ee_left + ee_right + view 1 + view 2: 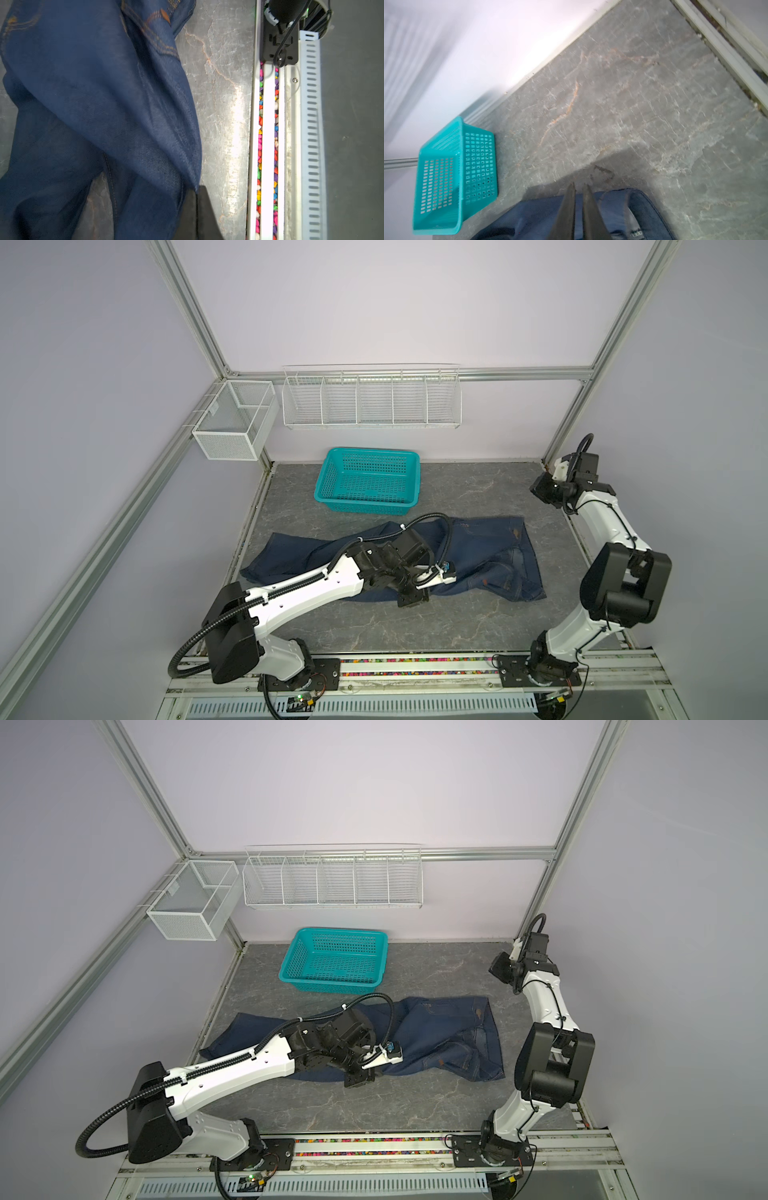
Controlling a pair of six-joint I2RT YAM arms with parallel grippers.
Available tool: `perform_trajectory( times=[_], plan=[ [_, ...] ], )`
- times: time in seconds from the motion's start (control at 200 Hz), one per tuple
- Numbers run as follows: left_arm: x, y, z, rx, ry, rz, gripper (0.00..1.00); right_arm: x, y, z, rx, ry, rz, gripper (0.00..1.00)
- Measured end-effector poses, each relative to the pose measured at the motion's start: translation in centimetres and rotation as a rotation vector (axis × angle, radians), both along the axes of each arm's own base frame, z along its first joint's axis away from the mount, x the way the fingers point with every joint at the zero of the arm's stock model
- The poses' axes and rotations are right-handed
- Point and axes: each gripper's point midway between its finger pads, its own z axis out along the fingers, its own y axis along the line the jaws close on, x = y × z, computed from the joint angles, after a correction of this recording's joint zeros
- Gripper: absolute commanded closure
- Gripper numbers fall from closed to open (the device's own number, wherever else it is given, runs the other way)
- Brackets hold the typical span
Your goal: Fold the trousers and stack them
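On the grey marble table (457,630) the trousers (490,556) sprawl crosswise just in front of the teal basket (365,508), waist to the right. The left gripper (197,193), pressed together, pinches their near edge at mid-length. The right gripper (578,187), almost closed on nothing, hangs raised beyond the waist end.

The broad front strip of the table (457,630), between the trousers (490,556) and the front rail (415,668), lies bare and open to a reach from either side. The left arm (299,593) slants across the trousers' middle, its cable loop (432,514) arching above the cloth, and bars the way over the legs. Only a narrow lane of table separates the trousers from the teal basket (365,508). Right of the basket the back corner is free up to the right arm (602,514), which stands along the table's right edge
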Motion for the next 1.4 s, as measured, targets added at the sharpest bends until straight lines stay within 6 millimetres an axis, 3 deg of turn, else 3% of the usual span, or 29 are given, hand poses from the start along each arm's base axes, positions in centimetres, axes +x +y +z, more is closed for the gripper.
perform_trajectory(
  times=[0.145,0.205,0.295,0.385,0.415,0.51,0.63,0.74,0.85,1.05,1.169,1.399],
  plan=[
    [-1.0,0.1,-0.8,-0.019,0.043,0.007,1.00,0.7,0.7,1.7,-0.010,-0.048,0.042,0.83],
    [-1.1,0.3,-1.9,-0.001,0.062,0.021,1.00,0.5,1.1,1.3,-0.013,-0.037,0.060,0.77],
    [-1.1,0.0,-3.1,0.016,0.091,0.040,1.00,-1.0,1.8,-0.8,-0.017,0.019,0.084,0.69],
    [-1.1,-0.4,-3.9,0.016,0.113,0.054,1.00,-4.5,2.8,-4.2,0.000,0.129,0.095,0.55],
    [-1.1,-0.4,-4.2,0.017,0.118,0.057,1.00,-6.7,3.2,-5.8,0.008,0.193,0.096,0.50],
    [-1.3,0.1,-5.0,0.035,0.127,0.067,0.95,-11.2,3.7,-7.8,0.011,0.288,0.087,0.41],
    [-1.1,0.6,-5.7,0.051,0.141,0.089,0.86,-16.7,4.4,-8.5,0.020,0.352,0.052,0.34],
    [-0.7,0.9,-5.8,0.056,0.152,0.116,0.77,-19.9,5.2,-8.4,0.054,0.354,0.024,0.32],
    [0.0,1.2,-5.7,0.045,0.183,0.151,0.62,-22.7,6.5,-9.0,0.095,0.389,0.018,0.29],
    [1.6,1.3,-3.7,-0.020,0.230,0.212,0.54,-25.1,8.6,-11.5,0.171,0.478,0.042,0.31],
    [2.5,0.4,-1.9,-0.075,0.229,0.222,0.51,-25.1,10.3,-12.4,0.157,0.507,0.115,0.34],
    [6.2,-2.1,-0.8,-0.179,0.155,0.318,0.49,-25.2,10.9,-13.5,0.093,0.543,0.169,0.72]
  ],
)
